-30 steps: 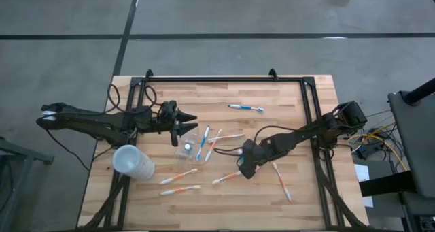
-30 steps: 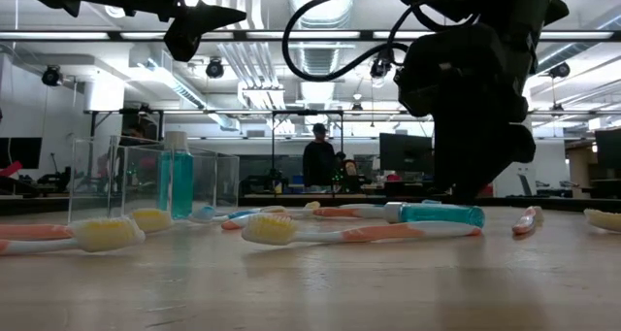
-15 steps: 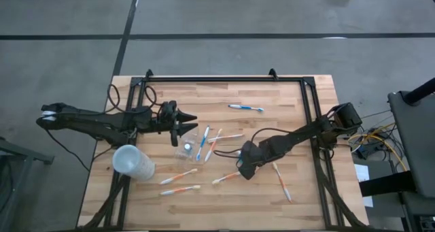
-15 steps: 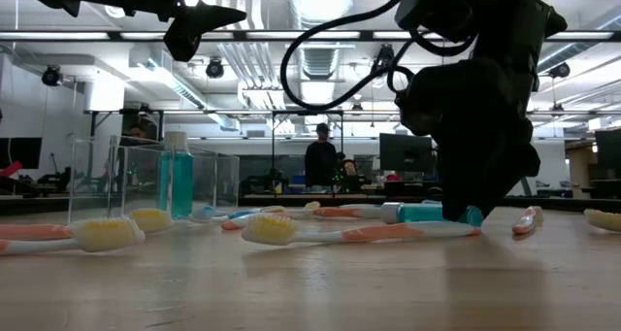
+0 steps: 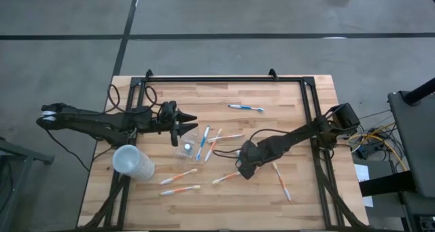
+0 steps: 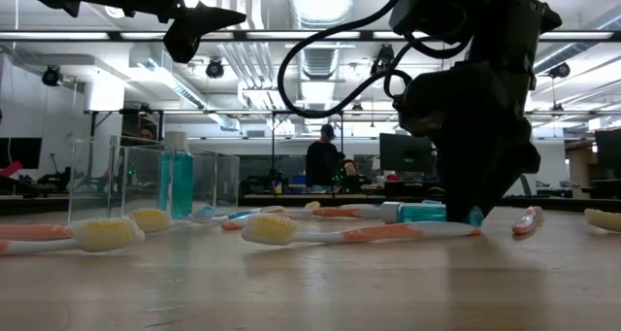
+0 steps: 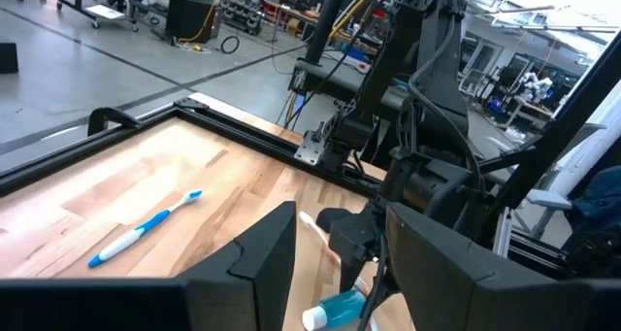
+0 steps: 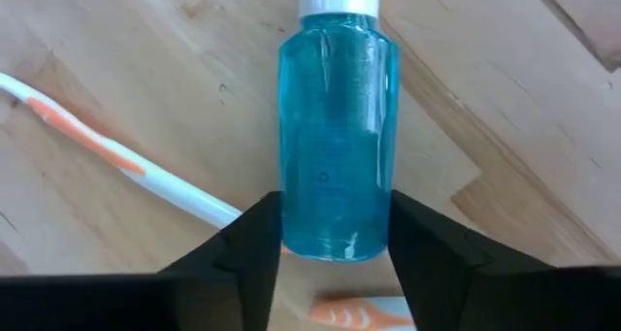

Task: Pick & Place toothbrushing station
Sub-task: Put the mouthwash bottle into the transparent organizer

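The right claw (image 5: 239, 171) is down low on the worktop (image 5: 285, 106), and its wrist view shows the two fingers (image 8: 254, 244) sitting either side of the bottom end of the blue bottle (image 8: 339, 127). They look pressed right up against it, but I honestly can't tell if it's an actual grip yet. The bottle lies flat on the wood with its white cap pointing away from the claw, an orange-white toothbrush (image 8: 116, 156) just beside it.

The left claw (image 5: 185, 123) hovers open, holding nothing, just beside the clear box (image 5: 187, 149). More toothbrushes are scattered around mid-worktop, one blue-white toothbrush (image 5: 246, 108) well apart from them. The frosted cup (image 5: 132, 162) lies near the left edge.
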